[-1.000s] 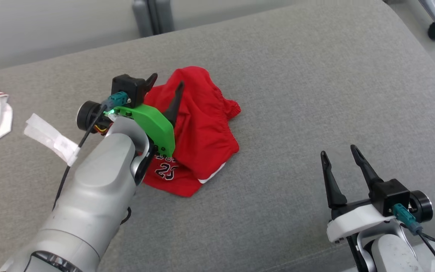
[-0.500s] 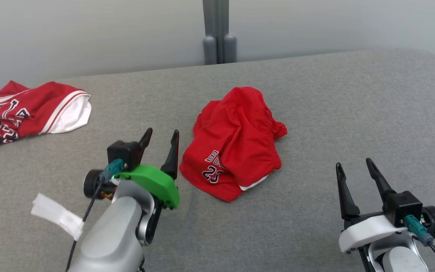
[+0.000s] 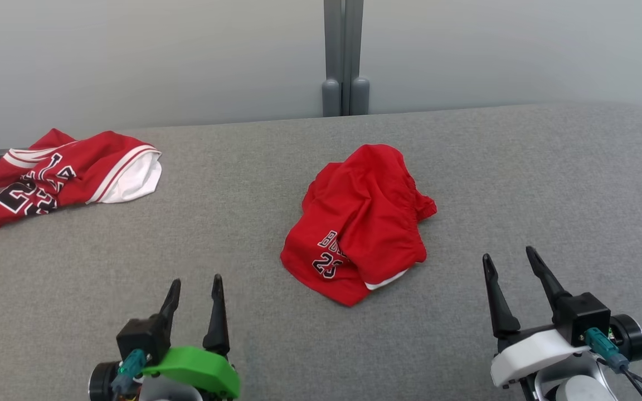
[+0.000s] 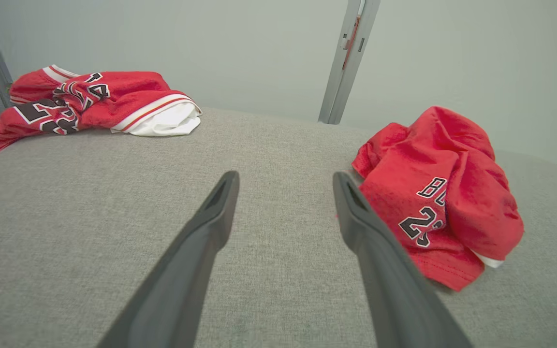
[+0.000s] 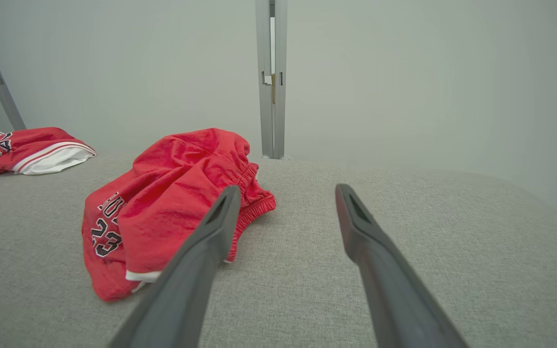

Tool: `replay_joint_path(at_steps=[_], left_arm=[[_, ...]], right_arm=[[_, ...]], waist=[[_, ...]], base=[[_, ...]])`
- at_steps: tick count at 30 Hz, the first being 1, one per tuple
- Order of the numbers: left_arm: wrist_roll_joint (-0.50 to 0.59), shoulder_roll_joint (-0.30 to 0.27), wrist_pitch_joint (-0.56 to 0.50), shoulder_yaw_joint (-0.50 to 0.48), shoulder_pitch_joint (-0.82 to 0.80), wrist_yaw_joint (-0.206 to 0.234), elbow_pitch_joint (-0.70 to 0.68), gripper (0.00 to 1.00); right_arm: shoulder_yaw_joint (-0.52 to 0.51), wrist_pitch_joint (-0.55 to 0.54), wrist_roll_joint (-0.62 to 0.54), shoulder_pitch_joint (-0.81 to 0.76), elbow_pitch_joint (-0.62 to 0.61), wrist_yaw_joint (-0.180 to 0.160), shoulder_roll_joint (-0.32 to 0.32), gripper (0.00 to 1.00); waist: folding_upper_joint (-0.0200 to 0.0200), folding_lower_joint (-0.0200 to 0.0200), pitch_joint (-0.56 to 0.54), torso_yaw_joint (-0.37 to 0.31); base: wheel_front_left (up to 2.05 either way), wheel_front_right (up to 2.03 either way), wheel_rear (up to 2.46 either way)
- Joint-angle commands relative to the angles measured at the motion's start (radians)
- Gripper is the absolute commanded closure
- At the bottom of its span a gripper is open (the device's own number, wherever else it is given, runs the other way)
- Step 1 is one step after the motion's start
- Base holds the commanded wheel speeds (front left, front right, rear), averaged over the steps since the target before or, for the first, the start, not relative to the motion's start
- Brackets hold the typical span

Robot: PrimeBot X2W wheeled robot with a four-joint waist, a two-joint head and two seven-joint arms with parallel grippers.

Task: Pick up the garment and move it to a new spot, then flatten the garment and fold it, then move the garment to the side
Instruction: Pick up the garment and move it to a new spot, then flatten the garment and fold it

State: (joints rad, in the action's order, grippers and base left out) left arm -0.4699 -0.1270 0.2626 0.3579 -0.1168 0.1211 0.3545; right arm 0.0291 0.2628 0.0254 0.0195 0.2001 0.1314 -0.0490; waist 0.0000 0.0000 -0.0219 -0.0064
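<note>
Head view: a red garment (image 3: 363, 223) lies crumpled in a loose heap near the middle of the grey fabric worktop (image 3: 521, 167), with a gathered elastic edge on its far right side, black-and-white lettering and the number 23 on its near left part, and a sliver of white trim at its near edge. The left hand (image 3: 197, 279) sits at the lower left over bare fabric, its two dark fingers apart and holding nothing, well clear of the garment. The right hand (image 3: 509, 253) sits at the lower right, fingers likewise spread and empty, apart from the garment's right side. A second red top with white trim (image 3: 64, 178) lies bunched at the far left corner of the worktop, well apart from the first garment. Behind the worktop stands a pale wall (image 3: 131, 55) with a grey upright post (image 3: 345, 55) at its middle. In the left wrist view the garment lies just beyond the right-hand finger; in the right wrist view it lies past the left-hand finger.
</note>
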Motion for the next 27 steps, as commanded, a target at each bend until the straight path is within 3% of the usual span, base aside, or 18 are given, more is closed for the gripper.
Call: replay_joint_path(at_steps=[1, 10, 27], left_arm=[[0.018, -0.004, 0.003, -0.017, 0.038, 0.007, -0.025, 0.0], [0.053, 0.018, 0.003, -0.062, 0.134, -0.009, -0.074, 0.0], [0.085, 0.034, 0.003, -0.073, 0.115, -0.026, -0.047, 0.0]], right_arm=[[0.003, 0.003, 0.008, -0.022, 0.004, -0.001, -0.002, 0.0], [0.004, 0.003, 0.014, -0.042, 0.016, -0.001, -0.003, 0.0], [0.01, 0.003, 0.011, -0.027, 0.03, -0.001, -0.003, 0.0]], waist=[[0.0, 0.0, -0.004, -0.003], [0.0, 0.0, -0.018, -0.001], [0.0, 0.0, -0.007, -0.008]], base=[[0.0, 0.0, 0.0], [0.0, 0.0, 0.0], [0.0, 0.0, 0.0]])
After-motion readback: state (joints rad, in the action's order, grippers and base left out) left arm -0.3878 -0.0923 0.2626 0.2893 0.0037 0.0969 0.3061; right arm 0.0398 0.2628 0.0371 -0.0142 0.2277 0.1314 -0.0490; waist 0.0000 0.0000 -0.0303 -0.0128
